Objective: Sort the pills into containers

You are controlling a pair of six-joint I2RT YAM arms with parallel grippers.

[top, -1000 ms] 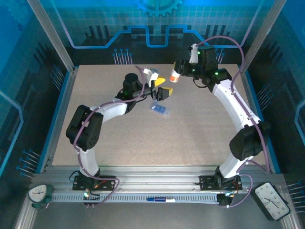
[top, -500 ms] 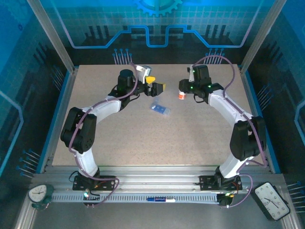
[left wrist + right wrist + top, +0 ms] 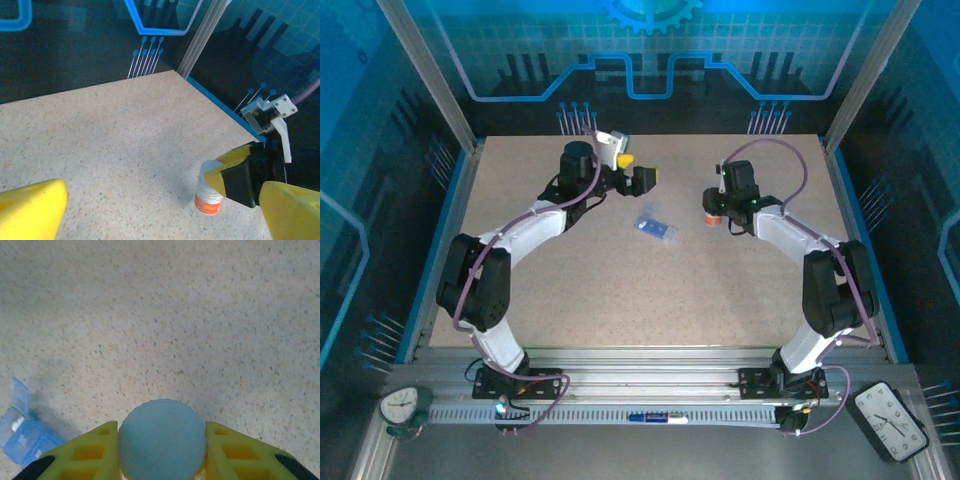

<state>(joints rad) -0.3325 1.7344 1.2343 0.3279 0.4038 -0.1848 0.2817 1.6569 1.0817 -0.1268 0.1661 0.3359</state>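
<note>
- While your left arm pulls back toward the far left of the table (image 3: 520,330), the left gripper (image 3: 636,171) hangs in the air with its yellow fingers spread wide and nothing between them.
- Set against the picture from a second ago, that gripper is now farther from the pill box. It hovered just beside the box then, so you can read this as stepping clear, not reaching in.
- Mid-table, the blue pill box (image 3: 656,228) lies flat between the two grippers, touched by neither, on the same spot as a second ago.
- From the right wrist view you see one lid (image 3: 20,390) of the box standing up and pale bits in the compartments, too small to call pills.
- Right of the box, the orange bottle (image 3: 716,214) is what has just changed. A second ago it was carried high near the far edge, and half a second ago it was partway down. Now it is held lower, still in the air and on its way down to the table, near the box but apart from it.
- Your right gripper (image 3: 719,203) is pressed in on the bottle, its yellow fingers flanking the white cap (image 3: 161,437) on either side.
- For the task, you can judge this as the bottle being parked beside the box. With the cap on, no pills can leave it, and sorting into the compartments looks not yet under way.
</note>
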